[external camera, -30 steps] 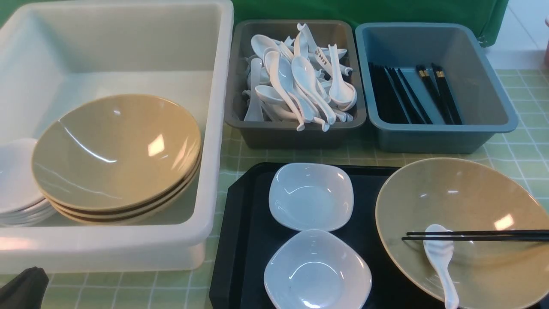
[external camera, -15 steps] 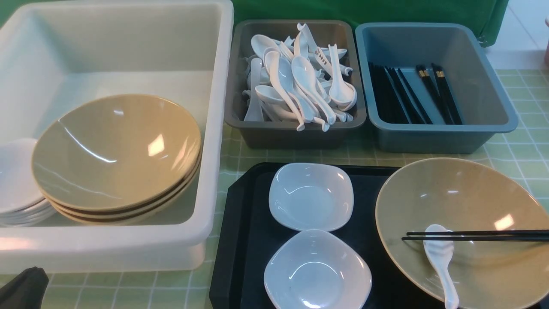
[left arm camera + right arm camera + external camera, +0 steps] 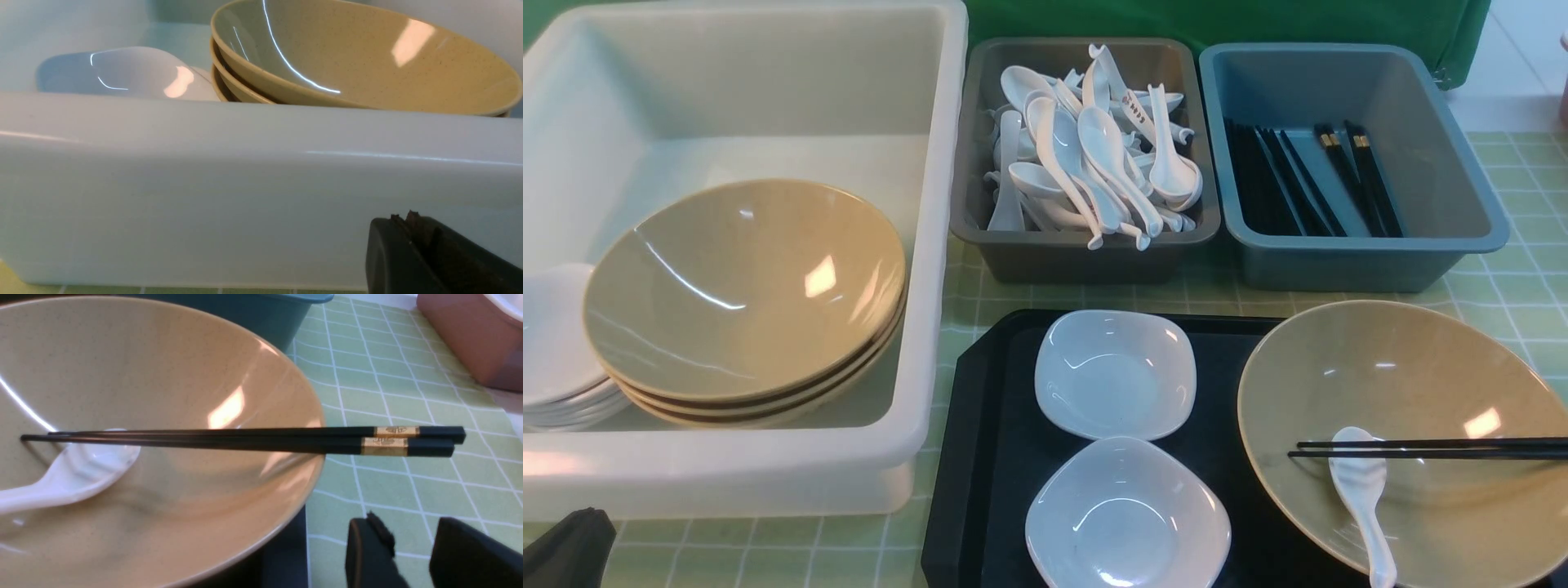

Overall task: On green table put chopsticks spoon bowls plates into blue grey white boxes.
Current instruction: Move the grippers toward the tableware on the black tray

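While nothing has shifted in a second, thin black gold-banded chopsticks (image 3: 1429,447) lie across the wide tan bowl (image 3: 1405,376) on the black tray (image 3: 988,457); right gripper (image 3: 408,524) fingers parted, left gripper (image 3: 408,220) fingers pressed together.

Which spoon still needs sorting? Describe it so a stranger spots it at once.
Start at the black tray nearest the robot; on its right side sits one wide tan bowl. Inside lies a white spoon, its scoop beneath black chopsticks crossing the bowl. Unlike the spoons heaped in the grey box, it lies alone.
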### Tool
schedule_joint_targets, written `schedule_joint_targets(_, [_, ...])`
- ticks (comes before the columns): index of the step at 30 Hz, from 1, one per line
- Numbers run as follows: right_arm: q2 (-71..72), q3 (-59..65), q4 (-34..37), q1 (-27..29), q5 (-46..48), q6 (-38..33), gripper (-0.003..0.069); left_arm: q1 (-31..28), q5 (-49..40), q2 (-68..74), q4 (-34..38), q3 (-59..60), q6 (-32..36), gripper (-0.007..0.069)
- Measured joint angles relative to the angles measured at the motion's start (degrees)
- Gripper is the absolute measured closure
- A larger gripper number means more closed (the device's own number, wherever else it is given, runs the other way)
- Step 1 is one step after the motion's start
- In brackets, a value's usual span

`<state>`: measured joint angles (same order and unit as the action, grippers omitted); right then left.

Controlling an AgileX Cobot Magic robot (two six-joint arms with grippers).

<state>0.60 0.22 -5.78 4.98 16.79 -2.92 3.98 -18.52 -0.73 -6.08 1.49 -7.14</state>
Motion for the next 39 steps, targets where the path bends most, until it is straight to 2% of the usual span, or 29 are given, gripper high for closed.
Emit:
schedule_joint_targets(20, [0.0, 0.07, 0.0, 0.0, -0.47, 0.0, 0.0423, 0.0, 0.0, 0.0, 0.0, 0.0, 0.0, 0.0626])
schedule_joint_targets(25, [0.0, 0.76, 0.0, 0.0, -4.7, 0.0, 0.0423, 0.0, 1.35, 0.0, -0.82, 0.06, 0.47, 0.0626])
schedule_joint_targets(27, [0.0, 1.2, 0.0, 0.0, -8.03, 0.32, 0.0423, 0.0, 4.65, 0.0, -0.76, 0.1, 0.47, 0.0626])
schedule_joint_targets(30, [0.0, 1.32, 0.05, 0.0, -11.84, 2.92, 0.0423, 0.0, 11.36, 0.0, -0.6, 0.1, 0.47, 0.0626])
schedule_joint_targets(32, [0.0, 1.34, 0.05, 0.0, -16.11, 7.39, 0.0423, 0.0, 17.6, 0.0, -0.6, 0.1, 0.5, 0.0626])
schedule_joint_targets(39, [0.0, 1.34, 0.05, 0.0, -22.0, 21.02, 0.0423, 0.0, 22.48, 0.0, -0.78, 0.1, 0.63, 0.0626])
